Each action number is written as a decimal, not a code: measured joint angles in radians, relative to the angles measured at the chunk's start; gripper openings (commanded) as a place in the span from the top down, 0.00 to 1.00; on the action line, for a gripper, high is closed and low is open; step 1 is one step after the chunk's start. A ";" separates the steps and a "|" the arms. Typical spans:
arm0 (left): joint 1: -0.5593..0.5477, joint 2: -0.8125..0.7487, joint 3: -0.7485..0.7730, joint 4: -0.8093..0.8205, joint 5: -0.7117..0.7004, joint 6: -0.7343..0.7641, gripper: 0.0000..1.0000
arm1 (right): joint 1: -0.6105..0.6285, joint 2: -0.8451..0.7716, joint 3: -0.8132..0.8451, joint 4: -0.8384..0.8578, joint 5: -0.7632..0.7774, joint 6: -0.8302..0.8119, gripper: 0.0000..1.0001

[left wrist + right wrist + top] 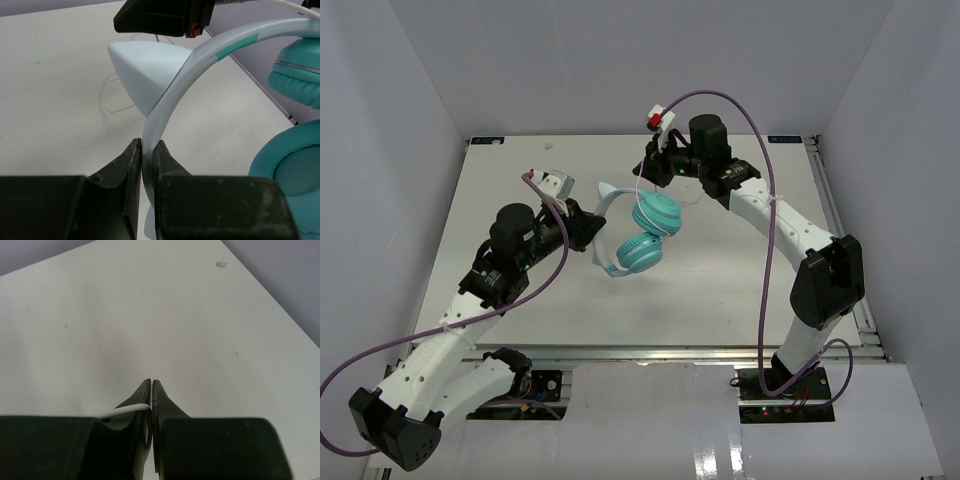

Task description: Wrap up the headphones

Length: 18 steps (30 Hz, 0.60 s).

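The headphones [642, 235] have two teal ear cups, a pale headband with pointed ears and a thin white cord. My left gripper [586, 229] is shut on the headband [165, 107] and holds the headphones above the table; the cups [292, 165] hang at right in the left wrist view. My right gripper [647, 168] is at the back, shut on the white cord [127, 411], which enters its jaws from the left. A cord loop [112, 97] lies on the table behind the headband.
The white table [520, 200] is bounded by grey walls on three sides. Purple arm cables [760, 130] arc over both arms. A metal rail [835, 215] runs along the table's right edge.
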 measured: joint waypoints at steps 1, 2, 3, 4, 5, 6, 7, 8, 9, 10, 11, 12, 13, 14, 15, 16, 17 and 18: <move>0.000 0.000 0.000 0.009 0.000 -0.007 1.00 | -0.005 -0.001 -0.007 0.011 -0.031 0.008 0.86; 0.000 0.000 0.000 0.018 0.001 -0.015 1.00 | -0.010 -0.003 -0.015 0.022 -0.066 0.016 0.86; 0.000 0.000 0.000 0.028 0.003 -0.022 1.00 | -0.015 -0.004 -0.026 0.036 -0.106 0.023 0.85; -0.001 0.000 0.000 0.038 0.005 -0.029 1.00 | -0.018 -0.004 -0.039 0.052 -0.147 0.032 0.84; -0.001 0.000 0.000 0.048 0.007 -0.037 1.00 | -0.021 -0.004 -0.055 0.072 -0.189 0.044 0.84; -0.001 0.002 0.003 0.055 0.008 -0.044 1.00 | -0.024 -0.005 -0.073 0.093 -0.229 0.057 0.83; -0.001 0.003 0.005 0.062 0.008 -0.050 1.00 | -0.025 -0.006 -0.089 0.111 -0.263 0.070 0.83; -0.001 0.005 0.007 0.070 0.009 -0.057 1.00 | -0.026 -0.006 -0.103 0.125 -0.294 0.082 0.83; -0.001 0.007 0.009 0.077 0.009 -0.063 1.00 | -0.026 -0.006 -0.117 0.140 -0.324 0.095 0.82; -0.001 0.008 0.012 0.079 0.009 -0.069 1.00 | -0.026 -0.006 -0.126 0.158 -0.348 0.112 0.81; -0.001 0.009 0.015 0.082 0.009 -0.075 1.00 | -0.026 -0.006 -0.132 0.175 -0.368 0.127 0.80; -0.001 0.011 0.018 0.085 0.010 -0.081 1.00 | -0.026 -0.006 -0.135 0.192 -0.387 0.142 0.79; -0.001 0.011 0.019 0.090 0.011 -0.087 1.00 | -0.026 -0.007 -0.136 0.206 -0.401 0.154 0.78; -0.001 0.011 0.019 0.096 0.014 -0.094 1.00 | -0.027 -0.008 -0.137 0.222 -0.415 0.169 0.76; -0.001 0.011 0.019 0.102 0.017 -0.100 1.00 | -0.030 -0.010 -0.137 0.239 -0.429 0.185 0.74; -0.001 0.011 0.019 0.108 0.021 -0.107 1.00 | -0.034 -0.011 -0.137 0.256 -0.442 0.201 0.73; -0.001 0.011 0.019 0.116 0.027 -0.114 1.00 | -0.038 -0.013 -0.138 0.275 -0.455 0.219 0.72; -0.001 0.011 0.019 0.127 0.033 -0.121 1.00 | -0.042 -0.014 -0.139 0.293 -0.465 0.234 0.71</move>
